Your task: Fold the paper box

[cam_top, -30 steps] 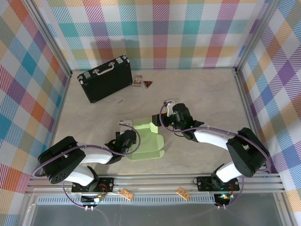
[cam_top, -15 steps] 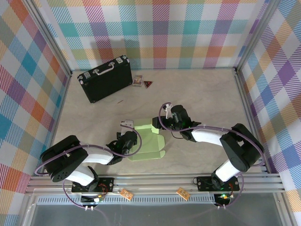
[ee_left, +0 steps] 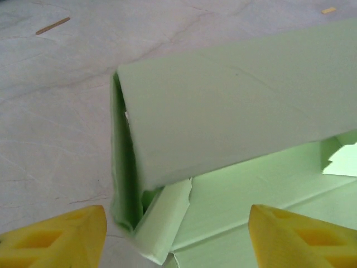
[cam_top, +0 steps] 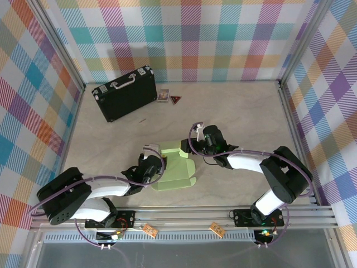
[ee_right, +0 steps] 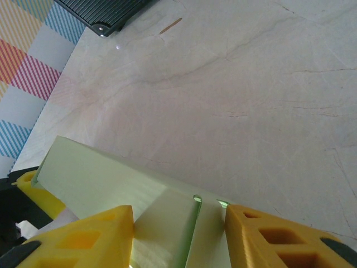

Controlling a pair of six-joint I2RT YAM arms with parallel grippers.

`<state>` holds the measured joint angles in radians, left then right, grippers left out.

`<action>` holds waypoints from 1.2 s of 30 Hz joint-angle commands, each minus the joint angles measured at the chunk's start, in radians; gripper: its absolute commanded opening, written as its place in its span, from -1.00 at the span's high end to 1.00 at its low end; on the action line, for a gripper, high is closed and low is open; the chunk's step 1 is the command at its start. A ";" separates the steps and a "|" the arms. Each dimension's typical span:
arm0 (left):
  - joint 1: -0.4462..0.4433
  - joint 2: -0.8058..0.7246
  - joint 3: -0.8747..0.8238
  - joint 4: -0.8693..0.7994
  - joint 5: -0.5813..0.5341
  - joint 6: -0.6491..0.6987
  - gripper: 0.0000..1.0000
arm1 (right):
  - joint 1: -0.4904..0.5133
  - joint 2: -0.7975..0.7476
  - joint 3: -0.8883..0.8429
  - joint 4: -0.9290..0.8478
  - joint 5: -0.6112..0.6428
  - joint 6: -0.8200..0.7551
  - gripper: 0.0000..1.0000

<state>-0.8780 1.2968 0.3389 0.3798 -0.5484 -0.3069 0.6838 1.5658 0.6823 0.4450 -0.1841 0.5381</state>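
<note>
The pale green paper box (cam_top: 175, 170) lies partly folded on the table between both arms, one long wall raised. In the left wrist view that wall of the paper box (ee_left: 223, 111) arches over the base, with a small end flap sticking out below it. My left gripper (cam_top: 158, 169) sits at the box's left end, and its yellow fingertips (ee_left: 56, 240) stand wide apart, touching no card, so the left gripper (ee_left: 177, 223) is open. My right gripper (cam_top: 189, 147) is at the back right corner. There the right gripper (ee_right: 178, 223) is shut on doubled flaps of the paper box (ee_right: 111, 178).
A black briefcase (cam_top: 125, 92) lies at the back left, and its corner (ee_right: 100, 11) shows in the right wrist view. A small card (cam_top: 163, 95) and a red triangle (cam_top: 175, 100) lie beside it. A thin wooden stick (cam_top: 143, 119) rests on the table. Plaid walls enclose three sides.
My left gripper has opened and let go of the box's left end. The right gripper has moved in and closed on the flaps at the back right corner.
</note>
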 commanded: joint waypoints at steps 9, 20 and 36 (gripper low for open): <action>0.012 -0.174 0.000 -0.292 0.000 -0.148 -0.47 | 0.003 0.023 -0.029 -0.030 0.034 -0.030 0.08; 0.121 0.005 -0.030 0.052 0.002 -0.090 -0.18 | 0.003 0.025 -0.033 -0.017 0.025 -0.034 0.08; 0.124 0.143 -0.088 0.417 0.010 0.060 -0.01 | 0.003 0.022 -0.031 -0.022 0.016 -0.038 0.08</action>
<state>-0.7620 1.4647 0.2646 0.7113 -0.5247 -0.2897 0.6838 1.5684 0.6731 0.4698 -0.1730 0.5159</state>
